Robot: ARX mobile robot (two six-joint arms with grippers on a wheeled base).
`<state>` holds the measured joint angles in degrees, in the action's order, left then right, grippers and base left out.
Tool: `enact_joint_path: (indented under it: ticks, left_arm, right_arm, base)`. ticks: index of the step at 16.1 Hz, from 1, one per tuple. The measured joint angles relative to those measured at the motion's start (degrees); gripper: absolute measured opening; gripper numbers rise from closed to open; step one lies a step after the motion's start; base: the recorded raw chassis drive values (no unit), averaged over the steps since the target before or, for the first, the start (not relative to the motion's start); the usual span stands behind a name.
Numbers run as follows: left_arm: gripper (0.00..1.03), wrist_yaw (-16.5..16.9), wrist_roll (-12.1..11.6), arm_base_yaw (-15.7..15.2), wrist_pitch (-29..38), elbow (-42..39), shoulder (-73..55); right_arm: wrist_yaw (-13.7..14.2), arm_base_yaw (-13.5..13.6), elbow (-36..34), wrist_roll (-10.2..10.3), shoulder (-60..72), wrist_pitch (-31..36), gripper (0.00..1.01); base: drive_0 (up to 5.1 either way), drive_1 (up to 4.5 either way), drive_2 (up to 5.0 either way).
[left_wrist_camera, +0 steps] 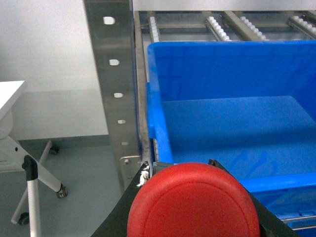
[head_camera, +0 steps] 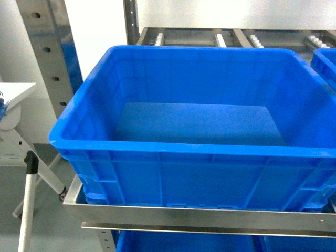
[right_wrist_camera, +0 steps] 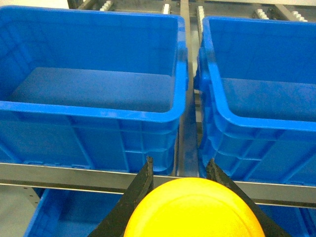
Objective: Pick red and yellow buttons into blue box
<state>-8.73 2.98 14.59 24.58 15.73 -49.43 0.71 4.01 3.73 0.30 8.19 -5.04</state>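
The blue box is a deep crate on a steel shelf, and nothing lies in it. Neither gripper shows in the head view. In the left wrist view my left gripper is shut on the red button, whose cap fills the space between the black fingers. It sits just outside the near left corner of the blue box. My right gripper is shut on the yellow button. It sits in front of the shelf, below rim height, facing the gap beside the blue box.
A second blue crate stands right of the box. More blue crates sit on the level below the steel front rail. A perforated steel upright rises left of the box, with roller rails behind. A white table leg stands at left.
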Motion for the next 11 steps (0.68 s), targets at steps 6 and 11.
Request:
enact_joint_path:
  ticks: [6, 11]
  left_arm:
    - [0.29, 0.0, 0.0, 0.0, -0.1, 0.0, 0.0]
    - [0.29, 0.0, 0.0, 0.0, 0.0, 0.0, 0.0]
  right_arm:
    - [0.0, 0.0, 0.0, 0.0, 0.0, 0.0, 0.28]
    - [0.0, 0.0, 0.0, 0.0, 0.0, 0.0, 0.28]
  base:
    - [5.0, -2.43, -2.4]
    - [5.1, -2.33, -2.3]
